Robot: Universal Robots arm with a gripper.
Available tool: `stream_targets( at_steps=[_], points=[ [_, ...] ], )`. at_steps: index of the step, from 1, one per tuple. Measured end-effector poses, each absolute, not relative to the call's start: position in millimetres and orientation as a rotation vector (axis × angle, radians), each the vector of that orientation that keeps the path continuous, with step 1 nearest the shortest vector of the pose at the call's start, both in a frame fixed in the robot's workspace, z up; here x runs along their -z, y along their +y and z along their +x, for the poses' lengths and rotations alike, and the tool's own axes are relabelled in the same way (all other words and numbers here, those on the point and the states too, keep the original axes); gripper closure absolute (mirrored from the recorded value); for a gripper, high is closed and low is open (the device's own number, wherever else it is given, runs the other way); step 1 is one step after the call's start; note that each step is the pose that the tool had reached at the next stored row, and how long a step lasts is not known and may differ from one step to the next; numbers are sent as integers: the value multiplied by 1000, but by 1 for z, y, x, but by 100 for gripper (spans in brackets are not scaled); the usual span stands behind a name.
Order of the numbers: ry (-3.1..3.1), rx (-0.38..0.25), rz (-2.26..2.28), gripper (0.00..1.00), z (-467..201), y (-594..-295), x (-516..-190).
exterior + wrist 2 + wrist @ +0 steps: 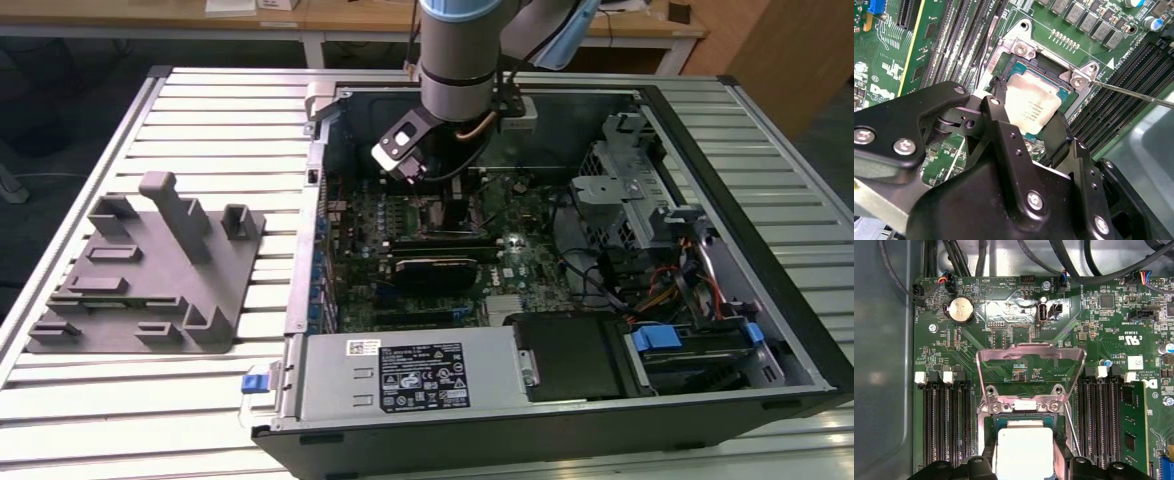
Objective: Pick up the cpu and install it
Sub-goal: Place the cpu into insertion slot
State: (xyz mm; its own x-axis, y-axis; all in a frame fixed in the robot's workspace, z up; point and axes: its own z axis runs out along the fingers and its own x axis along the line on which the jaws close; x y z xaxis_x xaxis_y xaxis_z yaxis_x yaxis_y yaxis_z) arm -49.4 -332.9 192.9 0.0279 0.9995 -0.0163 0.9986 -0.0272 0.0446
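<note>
The cpu [1033, 111] is a small silver square with a pale rim, lying at the open socket [1024, 50] on the green motherboard. My gripper [1029, 119] is closing on the cpu, with a black finger [996, 112] against one edge and the other against the opposite edge. In the first wrist view the cpu [1024, 450] sits between the fingertips [981, 467], just below the raised metal load plate [1031, 370]. In the exterior view my gripper [434, 185] reaches down into the computer case [534, 440] over the board's upper part.
The thin socket lever [1134, 92] sticks out beside the socket. Memory slots [946, 425] flank it, with one green module [1133, 425] seated. The power supply [400, 375], drive cage [627, 200] and cables crowd the case. A grey fixture [147, 270] lies on the slatted table at the exterior view's left.
</note>
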Motion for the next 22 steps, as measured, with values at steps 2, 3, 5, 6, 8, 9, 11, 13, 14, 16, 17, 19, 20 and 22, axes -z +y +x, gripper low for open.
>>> stream_targets(
  at_steps=[2, 3, 5, 6, 8, 9, 11, 13, 14, 16, 17, 19, 20, 22],
  points=[
    [2160, -30, 2221, 47, -49, -333, -193],
    [2160, -30, 2221, 47, -49, -333, -193],
    [2160, -30, 2221, 47, -49, -333, -193],
    [2160, -30, 2221, 47, -49, -333, -193],
    [2160, -30, 2221, 47, -49, -333, -193],
    [2160, -30, 2221, 47, -49, -333, -193],
    [2160, -30, 2221, 47, -49, -333, -192],
    [2160, -30, 2221, 47, -49, -333, -192],
    [2160, -30, 2221, 47, -49, -333, -192],
    [2160, -30, 2221, 47, -49, -333, -192],
    [2160, -30, 2221, 47, -49, -333, -192],
    [2160, -30, 2221, 47, -49, -333, -192],
    [2160, -30, 2221, 47, -49, -333, -192],
    [2160, -30, 2221, 47, -49, -333, -192]
  ],
)
